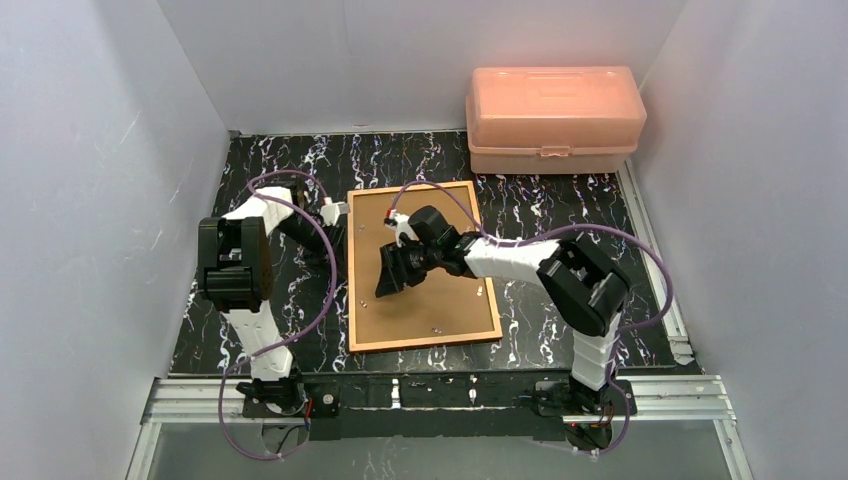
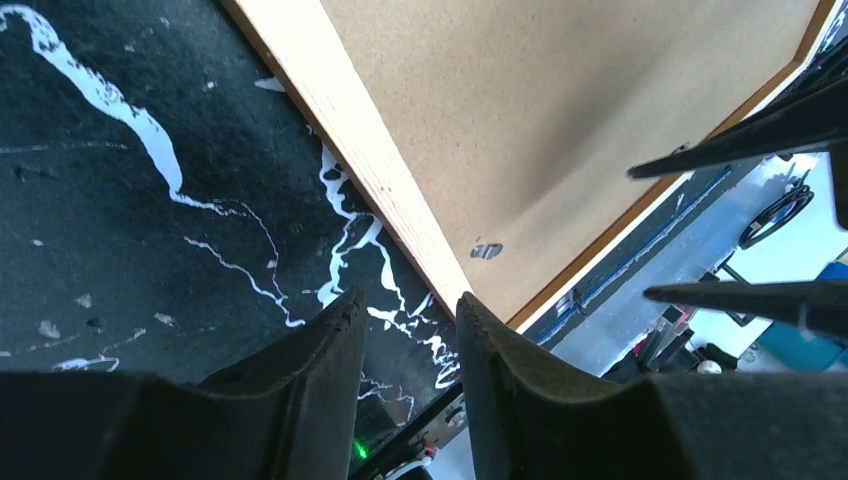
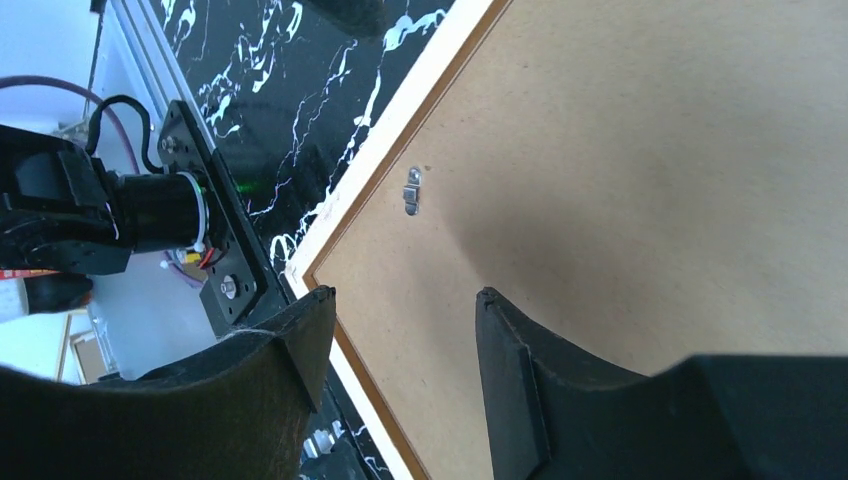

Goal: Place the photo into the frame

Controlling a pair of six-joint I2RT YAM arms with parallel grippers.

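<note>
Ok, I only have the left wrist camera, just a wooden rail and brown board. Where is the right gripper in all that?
Observer: The right gripper hangs over the left part of the backing board, jaws open.
Operator: Is the photo anywhere?
Observer: No photo shows in any view; from above, the board fills the frame on all four sides.
Operator: Anything else around?
Observer: A pink plastic box sits at the far right corner.
</note>
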